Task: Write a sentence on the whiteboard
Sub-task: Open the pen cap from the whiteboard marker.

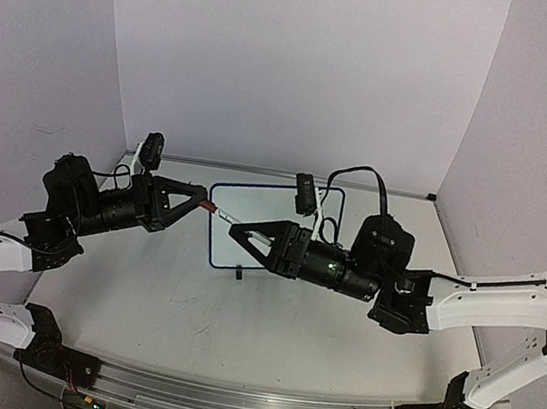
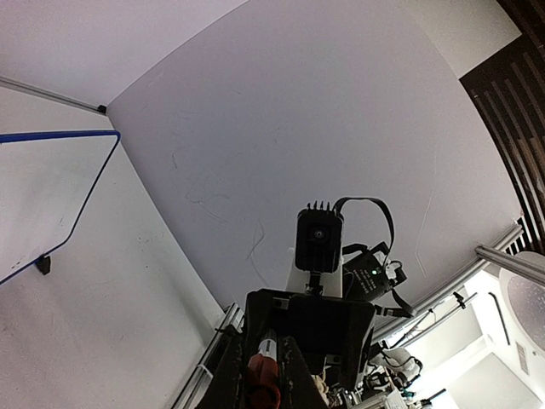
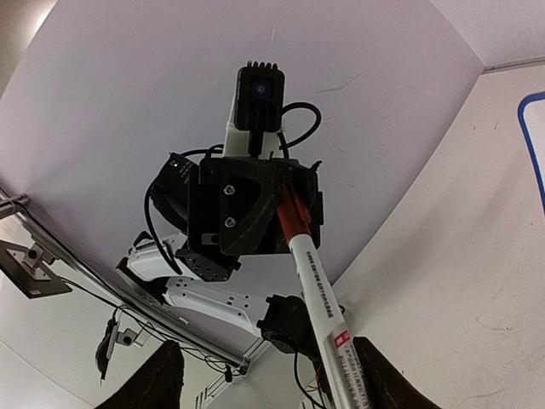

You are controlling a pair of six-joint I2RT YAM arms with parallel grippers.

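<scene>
The whiteboard point(image 1: 259, 201), white with a thin blue rim, stands at the middle back of the table; its corner also shows in the left wrist view point(image 2: 43, 196) and the right wrist view point(image 3: 538, 128). No sentence shows on the part of the board I can see. A white marker point(image 1: 224, 215) with a red cap point(image 3: 292, 213) hangs level above the board's left edge. My left gripper point(image 1: 203, 202) is shut on the red cap point(image 2: 262, 375). Facing it, my right gripper point(image 1: 238, 230) is open, and the marker's body point(image 3: 324, 302) runs between its fingers point(image 3: 379, 375), close to the right one.
The white table point(image 1: 170, 302) has lilac walls on three sides. An aluminium rail point(image 1: 247, 403) runs along the near edge with both arm bases. A small black foot point(image 1: 239, 274) of the board sits in front of its lower edge.
</scene>
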